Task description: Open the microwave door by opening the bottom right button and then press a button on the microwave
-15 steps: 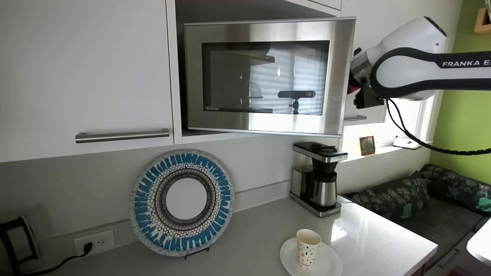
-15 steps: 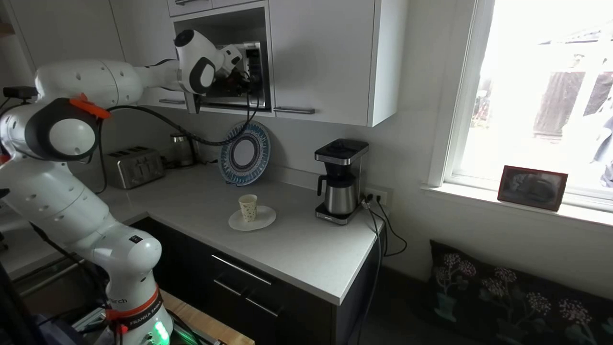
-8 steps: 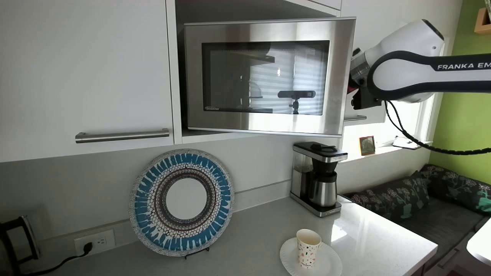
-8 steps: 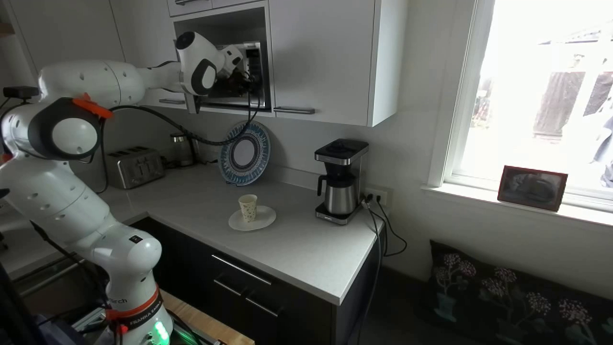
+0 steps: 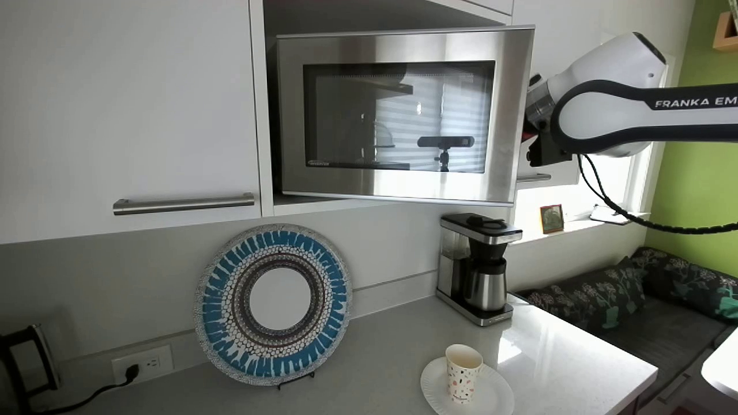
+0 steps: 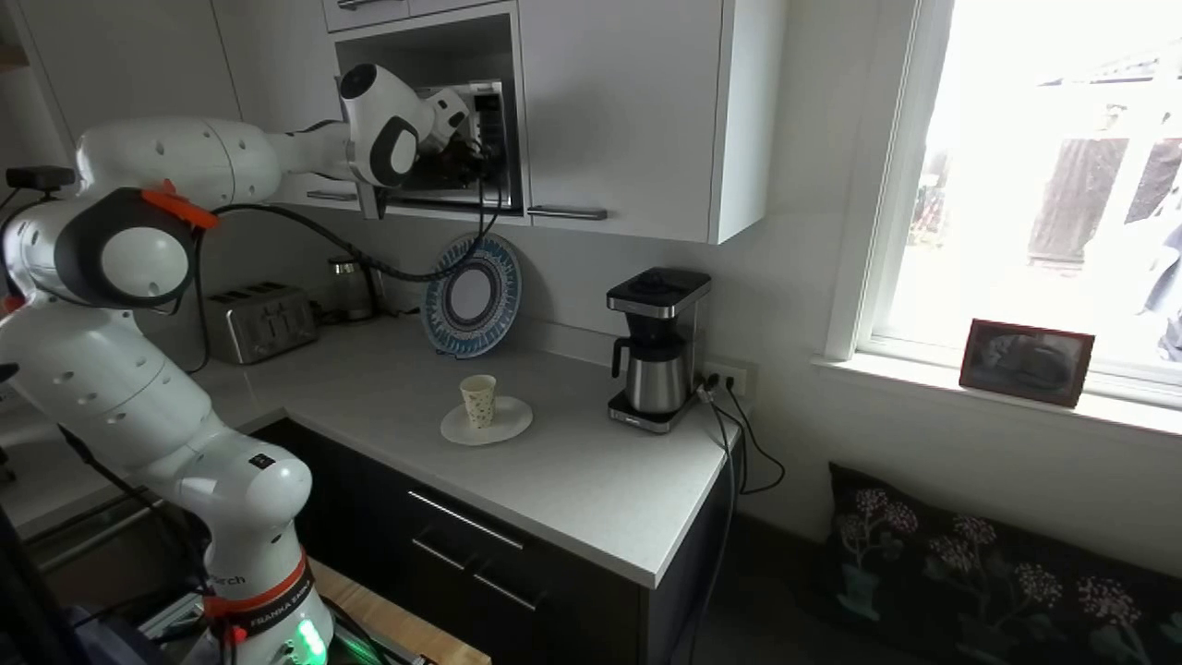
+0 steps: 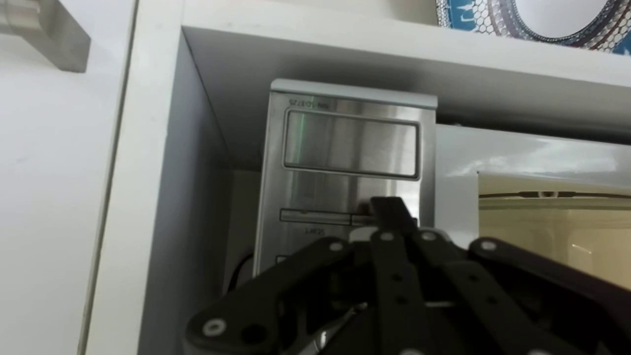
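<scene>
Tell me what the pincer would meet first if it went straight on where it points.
Most likely the microwave panel, around the slim button partly hidden behind the pincer; whether they already touch is unclear.

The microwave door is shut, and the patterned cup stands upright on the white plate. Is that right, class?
The microwave door is open, not shut: the wrist view shows the interior. The patterned cup does stand upright on the white plate.
</scene>
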